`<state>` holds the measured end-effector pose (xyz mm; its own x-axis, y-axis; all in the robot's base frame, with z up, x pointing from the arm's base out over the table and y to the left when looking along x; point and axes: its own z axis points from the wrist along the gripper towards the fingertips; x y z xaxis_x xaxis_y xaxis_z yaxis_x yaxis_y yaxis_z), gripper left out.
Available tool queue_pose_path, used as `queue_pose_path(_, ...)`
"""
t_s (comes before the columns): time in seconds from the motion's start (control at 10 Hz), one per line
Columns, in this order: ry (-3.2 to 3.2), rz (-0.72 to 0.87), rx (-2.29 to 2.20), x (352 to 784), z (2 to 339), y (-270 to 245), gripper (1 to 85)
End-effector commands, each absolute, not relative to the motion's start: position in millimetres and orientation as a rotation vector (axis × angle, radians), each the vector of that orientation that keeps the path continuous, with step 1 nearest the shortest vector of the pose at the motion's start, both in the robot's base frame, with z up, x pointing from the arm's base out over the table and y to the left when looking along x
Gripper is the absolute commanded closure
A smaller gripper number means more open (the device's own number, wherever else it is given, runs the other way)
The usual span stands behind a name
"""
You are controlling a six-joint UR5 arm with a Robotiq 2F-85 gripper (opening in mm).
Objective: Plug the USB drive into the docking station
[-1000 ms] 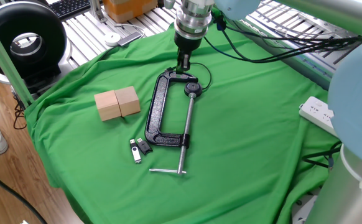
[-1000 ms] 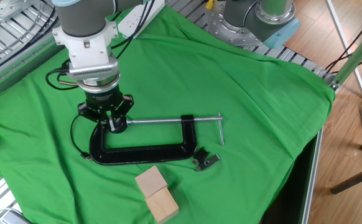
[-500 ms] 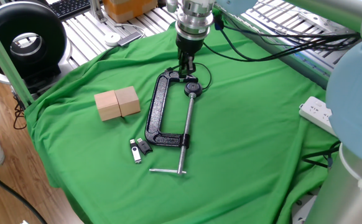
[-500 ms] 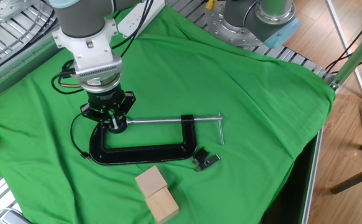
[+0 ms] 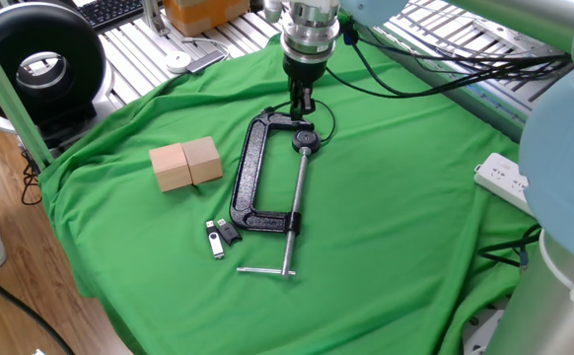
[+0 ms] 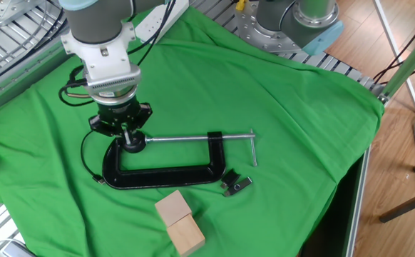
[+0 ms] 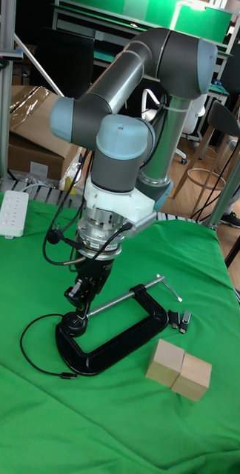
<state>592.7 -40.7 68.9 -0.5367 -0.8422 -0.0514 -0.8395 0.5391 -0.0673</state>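
1. The end effector [image 5: 299,102] hangs in the upper middle of one fixed view, right over the top end of a big black clamp [image 5: 254,174].
2. In the other fixed view, its fingers [image 6: 127,131] look pressed close together. I see nothing held between them, but they are small and dark, so I cannot tell for sure if they are shut or a little apart.
3. The USB drive [image 5: 214,240] lies flat on the green cloth [image 5: 395,207] that covers the desk, in the lower left part of that view. It is silver and black.
4. A small black piece [image 5: 228,233] lies touching the drive, just beside the bottom corner of the clamp. I cannot tell what it is.
5. The drive is well apart from the end effector. Nothing is touching it.
6. 2 wooden blocks [image 5: 186,163] sit side by side, up and to the left of the drive.
7. A white power strip [image 5: 502,180] lies at the right edge of the frame.
8. I cannot see anything that I am sure is a docking station. It may be hidden or too small to make out.
9. So I think the job has hardly begun. The drive is not picked up and not plugged in.
10. What is left, I think: go down to the drive, grab it, carry it to the dock, and push it in.
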Motion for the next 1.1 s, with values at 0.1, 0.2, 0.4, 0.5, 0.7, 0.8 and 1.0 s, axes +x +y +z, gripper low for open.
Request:
queue_pose_path(0.1,2.636,-0.084,-1.563,592.8,69.5,-48.3,84.0)
queue_pose_path(0.2,2.512,-0.133,-1.731,600.4,67.6,-52.0,84.0)
queue_pose_path(0.4,2.344,-0.159,-1.978,598.0,66.1,-52.0,84.0)
queue_pose_path(0.5,2.321,-0.124,-2.041,588.3,65.4,-51.6,84.0)
queue_pose_path(0.7,2.098,-0.056,-2.31,574.4,62.3,-47.1,84.0)
queue_pose_path(0.8,1.948,-0.035,-2.451,568.8,62.4,-45.3,84.0)
queue_pose_path(1.0,1.846,-0.087,-2.504,566.2,66.5,-48.9,84.0)
